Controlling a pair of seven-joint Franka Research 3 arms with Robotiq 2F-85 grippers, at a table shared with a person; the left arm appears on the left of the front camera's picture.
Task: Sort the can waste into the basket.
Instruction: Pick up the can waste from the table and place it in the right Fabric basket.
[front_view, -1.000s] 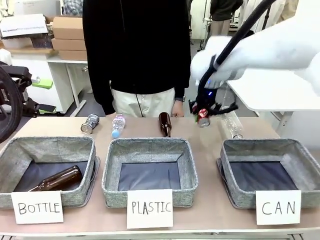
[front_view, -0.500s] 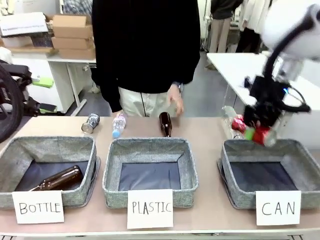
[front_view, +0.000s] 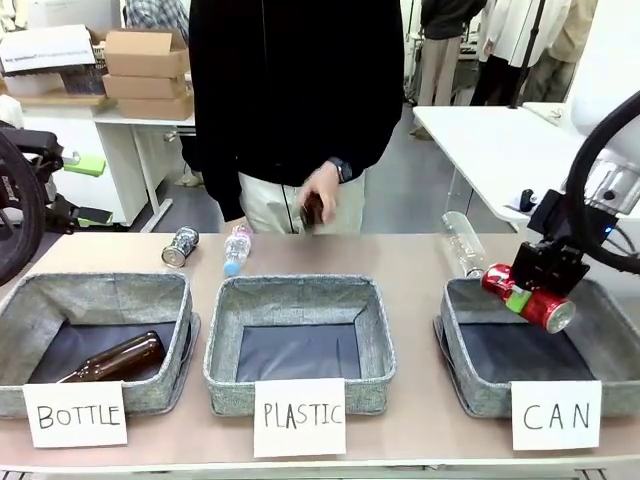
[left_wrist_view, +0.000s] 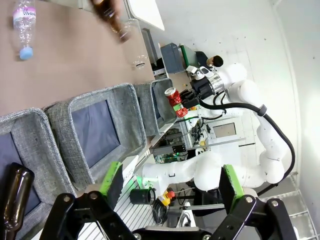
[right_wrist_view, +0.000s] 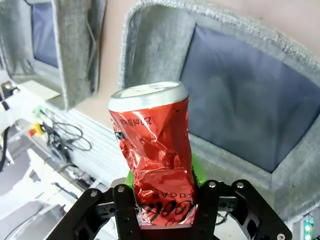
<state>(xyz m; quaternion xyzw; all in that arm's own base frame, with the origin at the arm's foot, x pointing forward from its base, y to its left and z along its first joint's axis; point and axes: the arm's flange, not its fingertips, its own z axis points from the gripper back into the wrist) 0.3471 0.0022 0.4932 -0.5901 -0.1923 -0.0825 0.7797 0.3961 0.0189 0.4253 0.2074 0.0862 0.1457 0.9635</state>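
Front view: your right claw (front_view: 525, 290) grips the red can (front_view: 550, 308) just above the CAN basket (front_view: 478, 392). The dark can (front_view: 180, 246) lies on the counter (front_view: 400, 270), well apart from that claw.

Left wrist view: your left claw (left_wrist_view: 170, 182) stands wide and empty.

Right wrist view: the red can sits in the right claw's grip, the CAN basket beyond it.

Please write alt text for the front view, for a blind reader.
The robot's right hand holds a dented red can over the CAN basket. The PLASTIC basket and the BOTTLE basket, with one brown bottle inside, stand beside it. A person behind the table holds another bottle.
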